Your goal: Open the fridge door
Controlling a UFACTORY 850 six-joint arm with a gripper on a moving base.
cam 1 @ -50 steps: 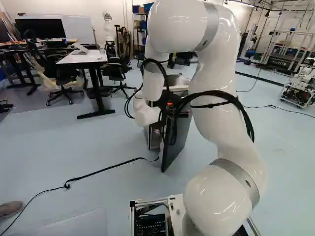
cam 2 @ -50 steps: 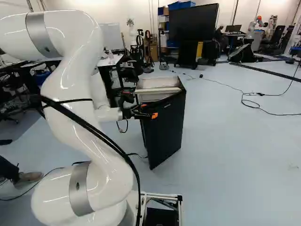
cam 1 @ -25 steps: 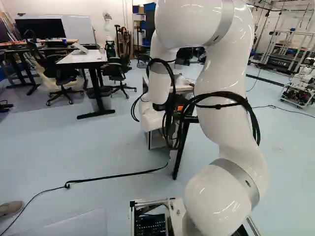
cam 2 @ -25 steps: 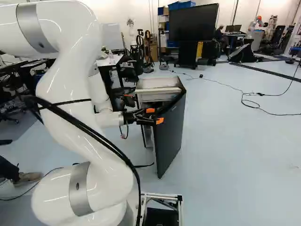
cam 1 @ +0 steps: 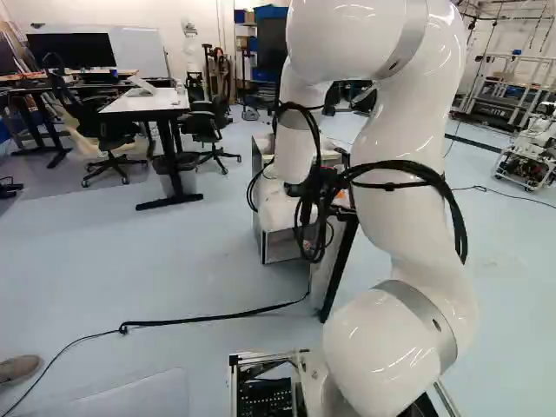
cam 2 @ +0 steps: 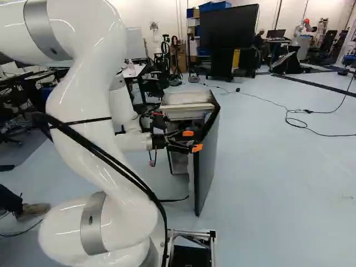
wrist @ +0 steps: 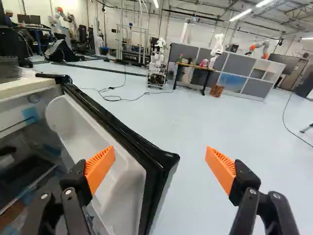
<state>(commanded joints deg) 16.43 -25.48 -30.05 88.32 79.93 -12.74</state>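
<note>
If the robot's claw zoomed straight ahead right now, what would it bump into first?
Probably the open fridge door: its black-edged corner shows between the orange pads of the claw. How near it is, I can't tell for sure.

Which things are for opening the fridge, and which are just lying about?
For the job:
- fridge
- its door, already partly open
- white arm
- its tool

Just about:
- white table
- office chair
- big black screen
</note>
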